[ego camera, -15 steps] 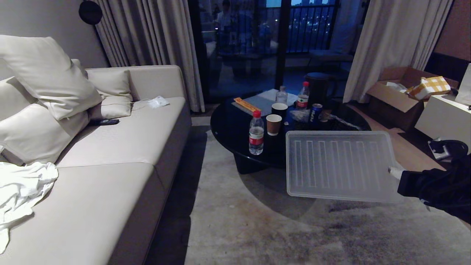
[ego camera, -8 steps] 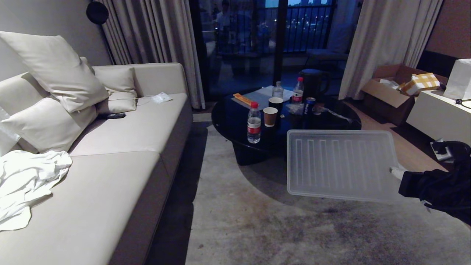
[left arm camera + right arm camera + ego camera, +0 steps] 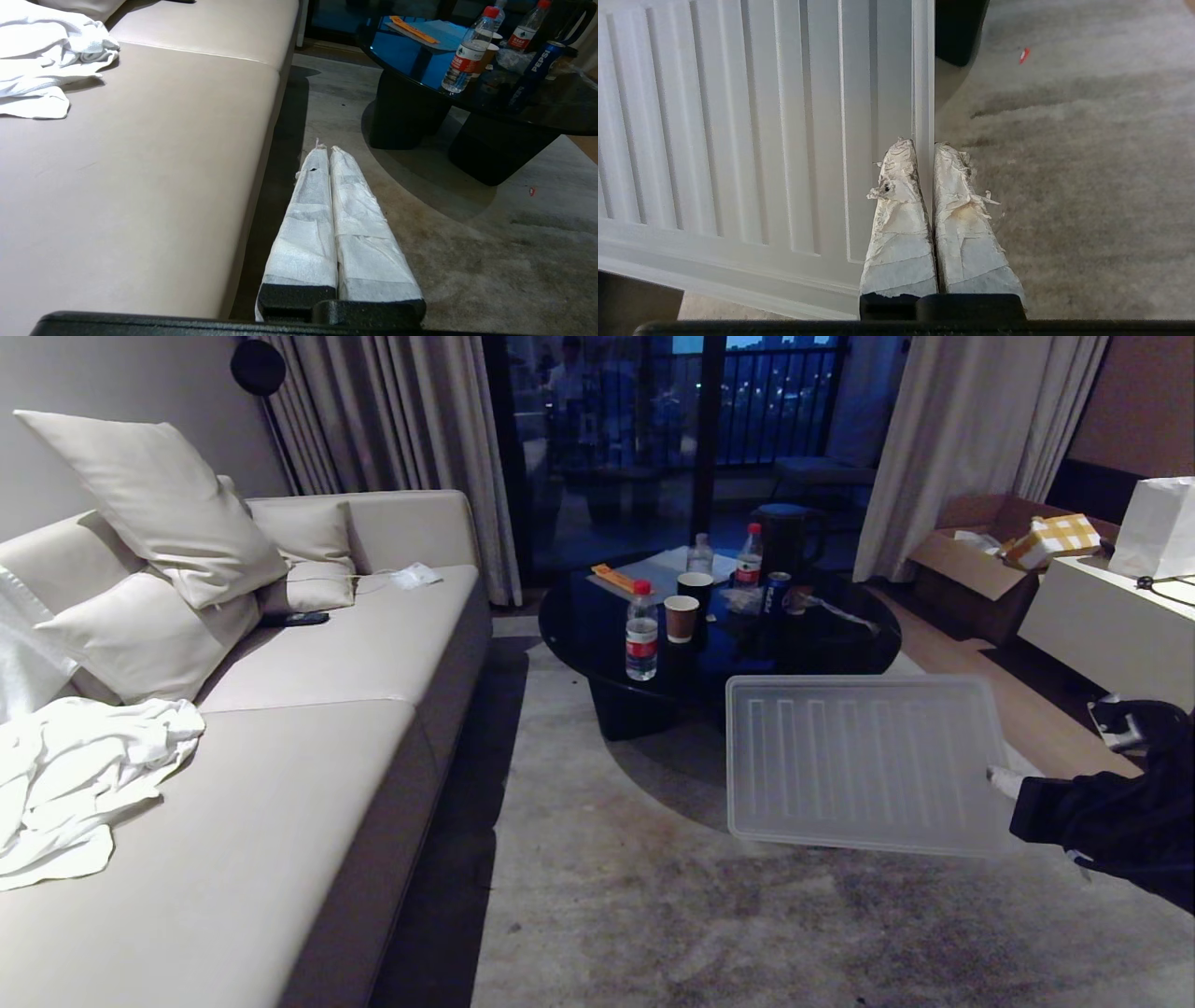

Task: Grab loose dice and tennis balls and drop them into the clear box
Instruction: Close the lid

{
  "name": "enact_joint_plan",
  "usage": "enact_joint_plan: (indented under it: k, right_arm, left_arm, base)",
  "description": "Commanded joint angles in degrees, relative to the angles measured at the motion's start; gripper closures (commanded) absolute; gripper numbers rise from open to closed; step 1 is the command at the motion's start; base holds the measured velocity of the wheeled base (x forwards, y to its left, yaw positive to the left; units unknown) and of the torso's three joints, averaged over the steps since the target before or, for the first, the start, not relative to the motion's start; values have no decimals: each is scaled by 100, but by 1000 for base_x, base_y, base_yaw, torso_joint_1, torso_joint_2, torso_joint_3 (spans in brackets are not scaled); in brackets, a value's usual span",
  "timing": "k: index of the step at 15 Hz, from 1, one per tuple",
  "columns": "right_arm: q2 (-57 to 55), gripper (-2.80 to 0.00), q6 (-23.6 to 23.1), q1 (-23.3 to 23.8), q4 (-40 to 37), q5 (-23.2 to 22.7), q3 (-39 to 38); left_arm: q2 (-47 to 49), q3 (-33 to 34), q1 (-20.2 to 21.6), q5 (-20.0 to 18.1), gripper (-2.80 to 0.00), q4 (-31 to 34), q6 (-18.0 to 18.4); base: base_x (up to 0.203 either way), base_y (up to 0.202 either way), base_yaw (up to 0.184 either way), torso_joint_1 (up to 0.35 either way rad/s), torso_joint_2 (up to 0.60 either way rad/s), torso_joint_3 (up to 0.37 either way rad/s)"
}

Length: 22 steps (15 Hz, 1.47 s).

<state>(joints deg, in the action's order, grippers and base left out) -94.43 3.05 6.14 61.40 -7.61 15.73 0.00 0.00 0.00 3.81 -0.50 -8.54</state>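
The clear box hangs above the carpet, held by its right rim wall in the clenched right gripper. Its far edge overlaps the round black table. Open carpet runs between it and the sofa. The left gripper, pressed shut and empty, points along the sofa's front edge.

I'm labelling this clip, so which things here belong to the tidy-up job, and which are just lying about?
Job:
- clear box, empty, held by its wall in the shut right gripper
- no dice or balls in view

Lying about:
- bottles, cups and can on the black table
- white cloth and pillows on the sofa
- cardboard box
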Motion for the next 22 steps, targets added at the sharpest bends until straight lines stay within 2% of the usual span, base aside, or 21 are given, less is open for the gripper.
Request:
enact_joint_plan:
  k: [1,7,16,22]
  right_arm:
    - [3,0,3,1,39,-4,-8]
    - [-5,0,-6,1,117,5,-35]
    - [21,0,-6,1,135,17,-87]
    - [3,0,12,5,126,31,-333]
  left_arm:
    - [9,0,0,5,0,-3,-7]
    - [7,0,0,5,0,-3,-7]
    - [9,0,0,5,0,-3,-7]
    - [7,0,0,5,0,-3,-7]
  base:
    - [0,0,0,0,0,0]
    - [1,1,-15,0,0,0]
    - [1,10,-155,2,3,2]
    - [1,0,-10,0,0,1]
